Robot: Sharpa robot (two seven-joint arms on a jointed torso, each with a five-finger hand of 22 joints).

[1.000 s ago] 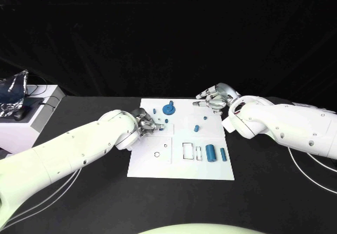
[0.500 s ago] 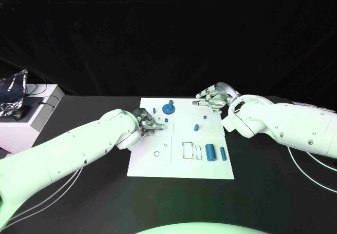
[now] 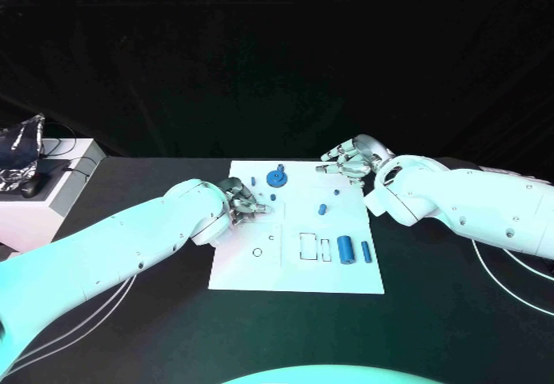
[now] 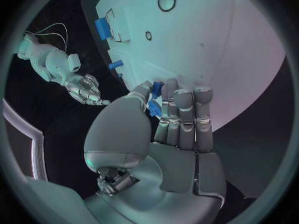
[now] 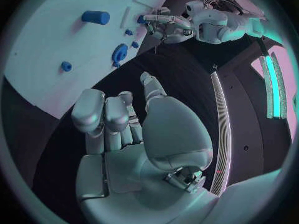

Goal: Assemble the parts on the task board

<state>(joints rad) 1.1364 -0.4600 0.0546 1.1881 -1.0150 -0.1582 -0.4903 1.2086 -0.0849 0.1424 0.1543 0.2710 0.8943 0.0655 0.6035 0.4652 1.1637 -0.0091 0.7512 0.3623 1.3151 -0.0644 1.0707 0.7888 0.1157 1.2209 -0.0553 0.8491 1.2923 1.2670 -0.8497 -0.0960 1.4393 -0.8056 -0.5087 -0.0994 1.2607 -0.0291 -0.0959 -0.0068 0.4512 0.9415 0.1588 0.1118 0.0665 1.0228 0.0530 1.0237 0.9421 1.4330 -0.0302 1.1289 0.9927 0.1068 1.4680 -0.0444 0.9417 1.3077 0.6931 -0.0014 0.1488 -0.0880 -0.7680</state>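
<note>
The white task board (image 3: 289, 272) lies in the middle of the black table. My left hand (image 3: 240, 204) hovers over its left edge and pinches a small blue part (image 4: 154, 98) between thumb and fingers. My right hand (image 3: 352, 164) hangs past the board's far right corner, fingers loosely apart and holding nothing. On the board are a blue gear-like part (image 3: 277, 178), a small blue peg (image 3: 322, 210), and two blue cylinders (image 3: 347, 250) (image 3: 367, 252) beside a rectangular slot (image 3: 307, 246). The right wrist view shows the gear (image 5: 119, 52) and my left hand (image 5: 163, 26).
A white box (image 3: 34, 204) with a crumpled foil object (image 3: 23, 152) stands at the table's left edge. A round hole (image 3: 258, 253) sits in the board's near left part. White cables trail off both arms.
My left hand has shifted very slightly at the board's left edge, and the small blue part is more hidden by its fingers. The right hand has barely moved.
</note>
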